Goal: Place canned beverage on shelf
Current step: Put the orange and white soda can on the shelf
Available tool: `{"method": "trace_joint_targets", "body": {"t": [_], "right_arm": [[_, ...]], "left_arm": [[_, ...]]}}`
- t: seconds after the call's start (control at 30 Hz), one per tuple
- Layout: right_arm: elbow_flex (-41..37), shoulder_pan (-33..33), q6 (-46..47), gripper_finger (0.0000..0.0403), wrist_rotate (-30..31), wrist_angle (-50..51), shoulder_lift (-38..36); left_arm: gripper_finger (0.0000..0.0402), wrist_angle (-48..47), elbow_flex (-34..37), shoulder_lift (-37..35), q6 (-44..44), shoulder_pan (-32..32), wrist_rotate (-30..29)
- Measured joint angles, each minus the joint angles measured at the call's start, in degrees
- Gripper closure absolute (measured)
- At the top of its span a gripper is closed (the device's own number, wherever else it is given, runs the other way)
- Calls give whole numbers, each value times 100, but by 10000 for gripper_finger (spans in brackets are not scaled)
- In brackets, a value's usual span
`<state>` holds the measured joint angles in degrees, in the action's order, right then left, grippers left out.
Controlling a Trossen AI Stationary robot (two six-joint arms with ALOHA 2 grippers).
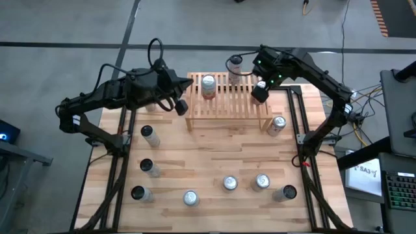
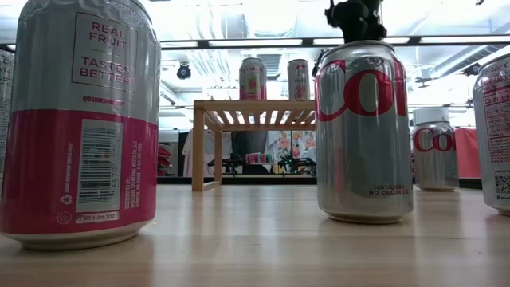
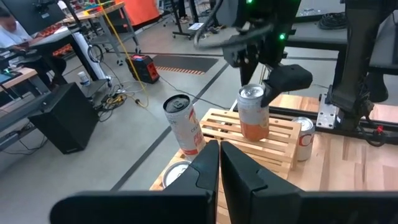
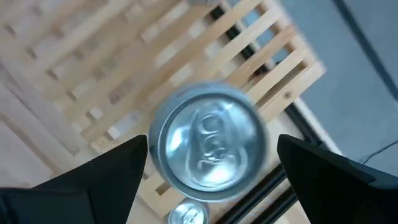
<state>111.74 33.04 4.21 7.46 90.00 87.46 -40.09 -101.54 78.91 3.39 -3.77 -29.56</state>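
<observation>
On the near half of the wooden table I see loose cans standing, smooth aluminium cylinders: a pink-and-silver can closest to the low camera, a silver one with red lettering just behind. Farther back stands the shelf, pale slatted wood on short legs, with three cans upright on top: one toward its left end, another at its back edge, the third near its right end. My right gripper hangs directly over that third can, pointing straight down, its fingers spread wide on either side of the round lid and not touching it. My left gripper waits beside the shelf's left end, fingers pressed together on nothing.
</observation>
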Motion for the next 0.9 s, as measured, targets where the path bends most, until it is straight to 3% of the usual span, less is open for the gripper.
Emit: {"method": "trace_joint_targets", "body": {"t": [0.27, 0.4, 0.57, 0.9], "right_arm": [[841, 0, 160, 54, 64, -181, -28], [1051, -2, -97, 81, -125, -769, -212], [928, -2, -236, 160, -590, -1242, -662], [127, -2, -95, 369, -911, -1765, -1784]], "left_arm": [[402, 272, 0, 35, -6, 0, 2], [402, 489, 7, 124, -37, 0, 9], [402, 689, 9, 275, -166, 0, 15], [402, 1509, 9, 768, -112, -4, 214]]}}
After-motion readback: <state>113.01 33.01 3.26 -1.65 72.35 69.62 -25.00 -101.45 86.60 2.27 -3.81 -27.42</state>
